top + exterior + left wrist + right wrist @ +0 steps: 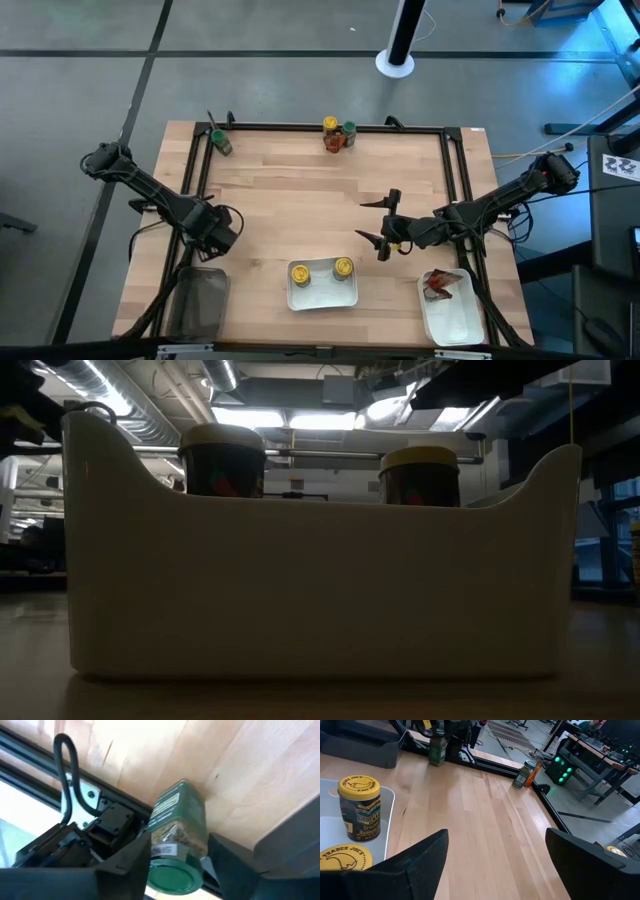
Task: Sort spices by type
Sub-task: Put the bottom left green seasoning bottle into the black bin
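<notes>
- Gripping a small green-capped spice jar [176,842], the left tool [175,865] sits at the wooden counter's [300,200] left edge, fingers part-closed round the jar's sides, probably to carry it off for sorting.
- The dark translucent bin [196,302] lies just beside it, nearer the front edge.
- Two yellow-capped jars [320,270] stand upright together in the white rectangular tray [322,296], evidently grouped by type.
- Red-orange packets [440,286] lie in the second white tray [452,318].
- The right tool [388,222] hovers wide open, empty, near both trays.
- More jars [338,134] wait at the far edge.
</notes>
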Robot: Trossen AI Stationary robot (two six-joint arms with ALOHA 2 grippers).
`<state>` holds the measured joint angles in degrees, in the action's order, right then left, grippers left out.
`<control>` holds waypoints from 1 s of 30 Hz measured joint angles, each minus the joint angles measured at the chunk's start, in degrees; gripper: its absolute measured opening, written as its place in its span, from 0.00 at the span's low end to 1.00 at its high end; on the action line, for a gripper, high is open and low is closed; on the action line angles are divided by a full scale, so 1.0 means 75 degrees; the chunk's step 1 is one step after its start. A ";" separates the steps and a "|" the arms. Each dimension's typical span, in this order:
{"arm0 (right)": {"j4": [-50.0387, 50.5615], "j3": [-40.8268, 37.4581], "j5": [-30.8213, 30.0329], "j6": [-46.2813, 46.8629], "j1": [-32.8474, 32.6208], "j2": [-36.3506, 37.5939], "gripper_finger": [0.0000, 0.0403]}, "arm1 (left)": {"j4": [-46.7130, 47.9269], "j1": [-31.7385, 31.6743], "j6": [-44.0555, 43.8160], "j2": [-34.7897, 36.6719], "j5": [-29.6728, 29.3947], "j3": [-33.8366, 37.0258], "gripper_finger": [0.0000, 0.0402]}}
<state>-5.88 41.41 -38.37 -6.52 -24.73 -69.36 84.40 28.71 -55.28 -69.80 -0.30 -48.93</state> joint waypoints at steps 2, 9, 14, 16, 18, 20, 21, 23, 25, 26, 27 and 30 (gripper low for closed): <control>-0.0001 0.0000 0.0000 0.0001 0.0000 0.0000 0.82 | 0.0000 0.0000 -0.0127 0.0000 0.0000 -0.0003 0.51; -0.0001 0.0000 0.0000 -0.0001 0.0000 0.0000 0.82 | 0.0005 0.0000 -0.0461 0.0000 0.0055 -0.0003 0.64; -0.0001 0.0000 0.0000 -0.0001 0.0000 0.0000 0.82 | 0.0092 0.0003 -0.0300 0.0013 0.0264 -0.0003 0.68; -0.0001 -0.0003 0.0000 -0.0001 0.0000 0.0000 0.82 | 0.0090 0.0003 -0.0103 0.0015 0.0265 -0.0003 0.69; -0.0001 -0.0003 0.0000 -0.0001 0.0000 0.0000 0.82 | 0.0091 0.0003 0.0101 0.0015 0.0193 -0.0003 0.69; -0.0001 -0.0003 0.0000 -0.0001 0.0000 0.0000 0.82 | 0.0096 0.0003 0.0261 0.0015 0.0137 -0.0003 0.69; -0.0001 -0.0003 0.0000 -0.0001 0.0000 0.0000 0.82 | 0.0110 0.0003 0.0298 0.0015 0.0131 -0.0003 0.69; -0.0001 -0.0003 0.0000 -0.0001 0.0000 0.0000 0.82 | 0.0160 0.0003 0.0306 0.0015 0.0156 -0.0003 0.69; -0.0001 -0.0003 0.0000 -0.0003 0.0000 0.0000 0.82 | 0.0301 0.0003 0.0250 0.0015 0.0301 -0.0003 0.69; -0.0001 -0.0003 0.0000 -0.0002 0.0000 0.0000 0.82 | 0.0427 0.0003 0.0239 0.0015 0.0390 -0.0003 0.69; -0.0001 -0.0003 0.0000 -0.0003 0.0000 0.0000 0.82 | 0.0533 0.0003 0.0230 0.0020 0.0494 -0.0003 0.69; -0.0001 -0.0003 0.0000 -0.0004 0.0000 0.0000 0.82 | 0.0689 0.0003 0.0237 0.0020 0.0601 -0.0003 0.69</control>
<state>-5.89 41.39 -38.37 -6.54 -24.73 -69.36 89.57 28.73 -53.51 -69.65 4.21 -48.95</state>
